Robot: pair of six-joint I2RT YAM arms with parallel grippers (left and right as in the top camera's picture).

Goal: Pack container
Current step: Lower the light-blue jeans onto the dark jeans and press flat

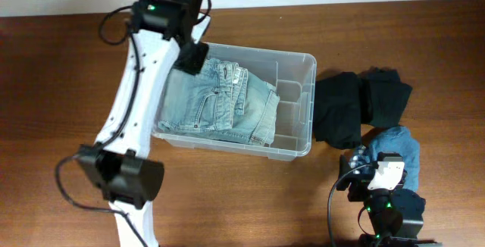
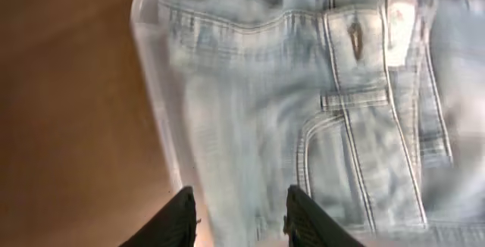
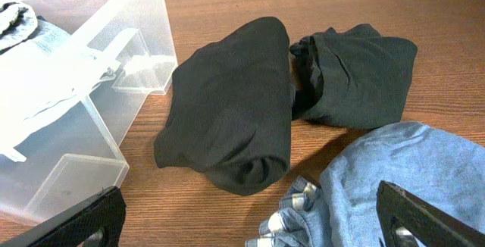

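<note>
The clear container (image 1: 299, 103) stands mid-table with folded light-blue jeans (image 1: 220, 99) inside. My left gripper (image 1: 189, 56) hangs over the tub's far left corner, open and empty; its wrist view shows the jeans (image 2: 341, 118) and the tub rim (image 2: 148, 88) below the fingers (image 2: 239, 220). My right gripper (image 1: 371, 173) is open and empty at the front right, above a blue garment (image 1: 394, 147). In the right wrist view the blue garment (image 3: 394, 179) lies between the fingers (image 3: 250, 220), with two folded black garments (image 3: 227, 110) (image 3: 356, 73) beyond and the tub (image 3: 68, 95) at left.
The two black garments (image 1: 337, 110) (image 1: 386, 94) lie right of the tub on the wooden table (image 1: 250, 194). A dark garment (image 1: 405, 201) lies under the right arm. The tub's right end has moulded compartments (image 1: 292, 107).
</note>
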